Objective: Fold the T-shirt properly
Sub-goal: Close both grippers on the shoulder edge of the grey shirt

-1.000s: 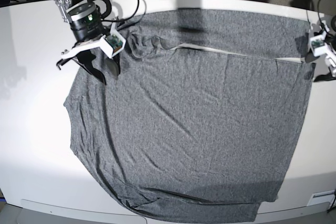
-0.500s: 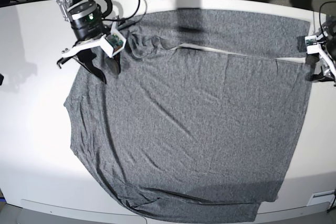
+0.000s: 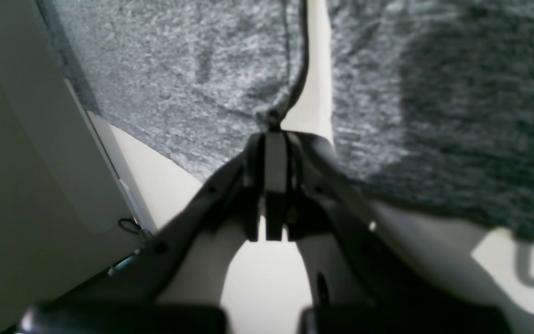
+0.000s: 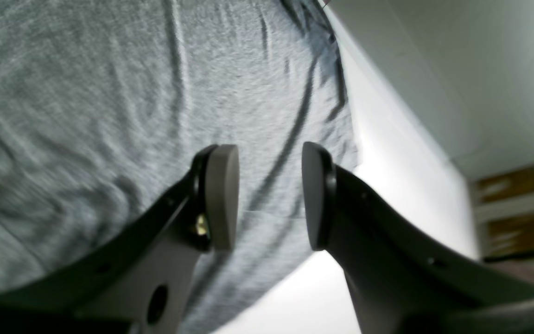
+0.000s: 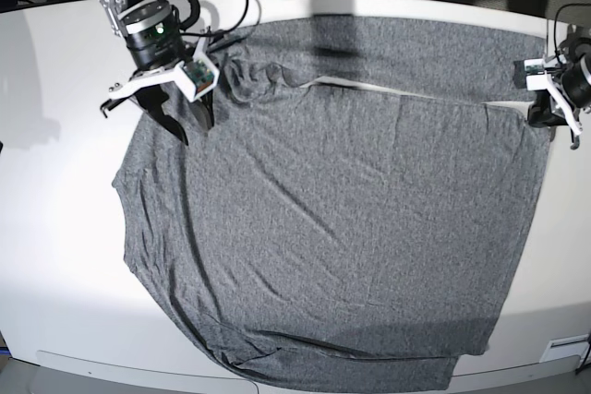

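We judged folding barely begun; T-shirt [image 5: 332,219] lay spread flat across white worktop [image 5: 55,228], no fold visible; left tool [image 3: 274,139], right edge of base view, pinched together on shirt's edge; right tool [image 4: 269,195], upper left, hung with jaws apart over fabric near shirt's corner, gripping nothing.

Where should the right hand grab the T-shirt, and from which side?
Grip the T-shirt at its edge corner below the open right hand, coming in from the upper left at a low slant. In the right wrist view that hem lies flat beside bare table, so one finger could probably slip under it.
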Robot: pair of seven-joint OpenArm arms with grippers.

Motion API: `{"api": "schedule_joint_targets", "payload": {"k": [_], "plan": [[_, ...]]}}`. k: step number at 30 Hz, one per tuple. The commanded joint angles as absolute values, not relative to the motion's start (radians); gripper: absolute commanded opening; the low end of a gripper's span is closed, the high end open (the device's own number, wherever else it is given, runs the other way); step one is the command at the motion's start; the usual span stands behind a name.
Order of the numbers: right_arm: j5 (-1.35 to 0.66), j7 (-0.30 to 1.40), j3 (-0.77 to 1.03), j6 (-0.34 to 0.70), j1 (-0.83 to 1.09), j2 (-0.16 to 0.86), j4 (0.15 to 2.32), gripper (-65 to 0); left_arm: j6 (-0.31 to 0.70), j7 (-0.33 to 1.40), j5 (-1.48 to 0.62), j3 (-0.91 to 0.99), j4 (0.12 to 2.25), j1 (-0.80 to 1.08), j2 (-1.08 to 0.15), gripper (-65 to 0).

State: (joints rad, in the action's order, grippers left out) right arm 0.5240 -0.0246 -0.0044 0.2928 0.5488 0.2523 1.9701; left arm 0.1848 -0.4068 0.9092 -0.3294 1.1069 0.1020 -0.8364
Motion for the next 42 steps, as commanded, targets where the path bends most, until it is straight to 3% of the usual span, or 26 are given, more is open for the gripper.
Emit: {"api": "schedule_joint_targets", "payload": {"k": [1, 8, 13, 15, 24, 28, 42], "plan": [[0.471, -0.017, -0.001, 0.305, 0.545, 0.258, 1.988, -41.8, 0.194, -0.41, 0.907, -0.327, 1.112, 0.099, -0.857, -65.0], [0.229, 0.211, -0.001, 0.349, 0.482, 0.258, 1.987, -41.9, 0.194, -0.411, 0.768, -0.327, 1.112, 0.099, -0.857, -65.0], [0.227, 0.323, -0.001, 0.633, 0.428, 0.271, 1.987, -41.9, 0.194, -0.414, 0.751, -0.327, 1.112, 0.099, -0.857, -65.0], [0.235, 0.322, -0.001, 0.698, 0.437, 0.302, 1.987, -41.9, 0.194, -0.414, 0.751, -0.327, 1.112, 0.099, -0.857, -65.0], [0.292, 0.322, -0.001, 0.698, 0.536, 0.516, 1.988, -41.5, 0.194, -0.414, 0.75, -0.327, 1.112, 0.099, -0.857, -65.0], [0.373, 0.309, -0.001, 0.698, 0.589, 0.569, 1.988, -34.4, 0.194, -0.414, 0.75, -0.327, 1.112, 0.099, -0.857, -65.0], [0.655, 0.105, -0.001, 0.698, 0.627, 0.604, 1.985, -34.5, 0.194, -0.414, 0.75, -0.327, 1.112, 0.099, -0.856, -65.0]]}}
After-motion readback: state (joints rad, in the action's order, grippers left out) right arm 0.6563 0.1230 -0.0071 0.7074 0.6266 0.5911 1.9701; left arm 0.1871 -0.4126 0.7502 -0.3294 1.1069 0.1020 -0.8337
